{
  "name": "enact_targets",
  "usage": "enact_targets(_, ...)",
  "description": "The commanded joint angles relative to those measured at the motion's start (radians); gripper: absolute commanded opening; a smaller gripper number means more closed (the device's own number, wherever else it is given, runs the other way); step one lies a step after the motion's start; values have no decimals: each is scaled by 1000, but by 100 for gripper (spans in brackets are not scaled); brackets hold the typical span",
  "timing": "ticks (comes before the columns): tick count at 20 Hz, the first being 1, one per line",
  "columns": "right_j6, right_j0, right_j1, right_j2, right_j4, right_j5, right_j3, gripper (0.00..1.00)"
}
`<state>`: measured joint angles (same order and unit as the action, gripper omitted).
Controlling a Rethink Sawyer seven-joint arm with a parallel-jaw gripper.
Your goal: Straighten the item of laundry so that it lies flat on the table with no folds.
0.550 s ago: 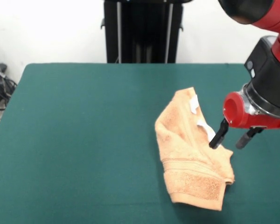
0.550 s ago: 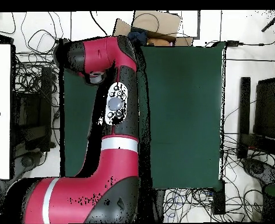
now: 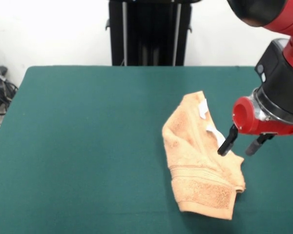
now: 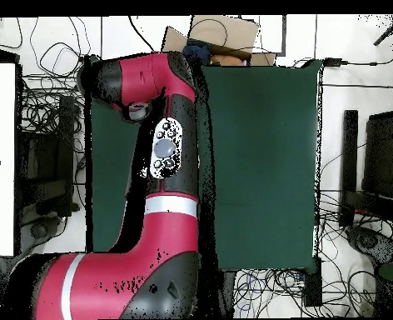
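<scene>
Claw (image 3: 238, 144) hangs open beside the crumpled towel (image 3: 200, 158); it should pinch the top folded layer only, then drag outward along the surface (image 3: 88, 136).

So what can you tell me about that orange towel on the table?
The towel is peach-orange terry cloth, crumpled and folded over itself rather than flat. A woven band crosses its near end, and two small white tags show near the top. It lies on the green table, toward the robot's left side. The open gripper is at its edge; contact is unclear. The overhead view hides it under the arm.
</scene>
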<state>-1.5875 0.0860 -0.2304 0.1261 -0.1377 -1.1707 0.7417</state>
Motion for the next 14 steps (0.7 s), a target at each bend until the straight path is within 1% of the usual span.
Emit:
enact_targets(1,-133,16,61,-21,-46,59,86,100)
enact_targets(7,-170,26,73,-17,-45,89,95,100)
enact_targets(14,-185,32,82,-9,-44,121,106,100)
